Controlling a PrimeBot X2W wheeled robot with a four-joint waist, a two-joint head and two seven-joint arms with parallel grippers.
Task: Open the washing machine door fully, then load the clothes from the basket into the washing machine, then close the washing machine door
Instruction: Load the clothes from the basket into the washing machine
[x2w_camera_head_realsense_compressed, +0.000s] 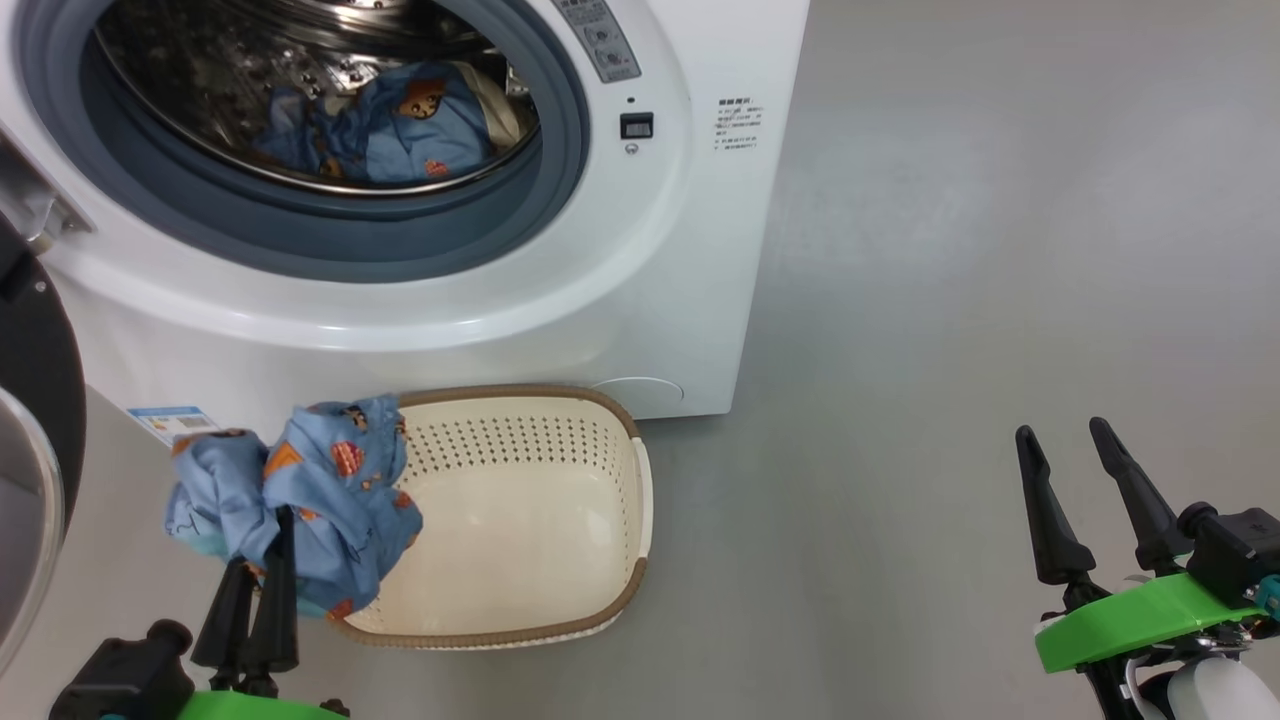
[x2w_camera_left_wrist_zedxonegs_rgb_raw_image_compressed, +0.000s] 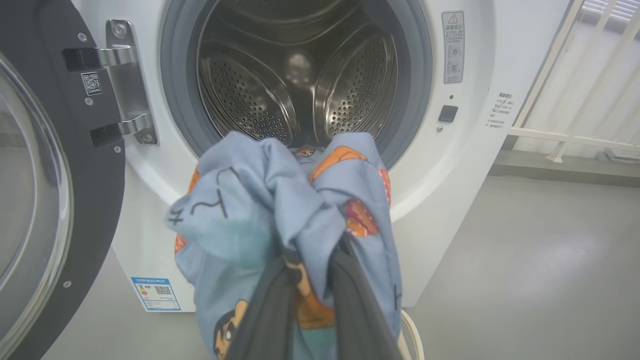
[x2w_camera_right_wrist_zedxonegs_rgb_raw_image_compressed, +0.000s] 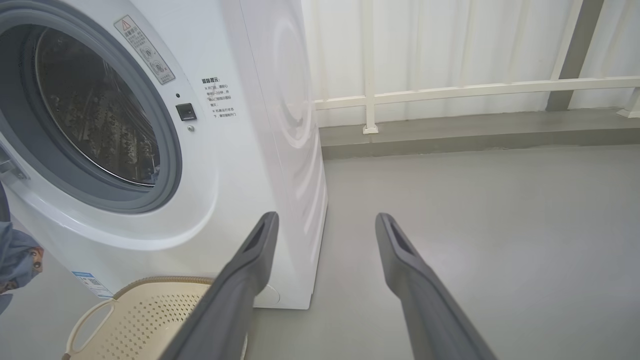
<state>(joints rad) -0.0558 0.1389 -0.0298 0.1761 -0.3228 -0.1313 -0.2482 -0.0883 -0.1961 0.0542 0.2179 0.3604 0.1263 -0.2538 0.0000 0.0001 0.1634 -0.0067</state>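
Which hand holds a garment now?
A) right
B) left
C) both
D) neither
B: the left hand is shut on a blue printed garment over the left rim of the laundry basket, while the right hand stands open with nothing between its fingers.

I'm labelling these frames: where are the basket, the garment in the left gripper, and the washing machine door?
basket (x2w_camera_head_realsense_compressed: 520, 535), head view, bare inner floor.
garment (x2w_camera_head_realsense_compressed: 340, 490), head view, bunched blue fabric.
washing machine door (x2w_camera_left_wrist_zedxonegs_rgb_raw_image_compressed: 95, 200), left wrist view, black rim.
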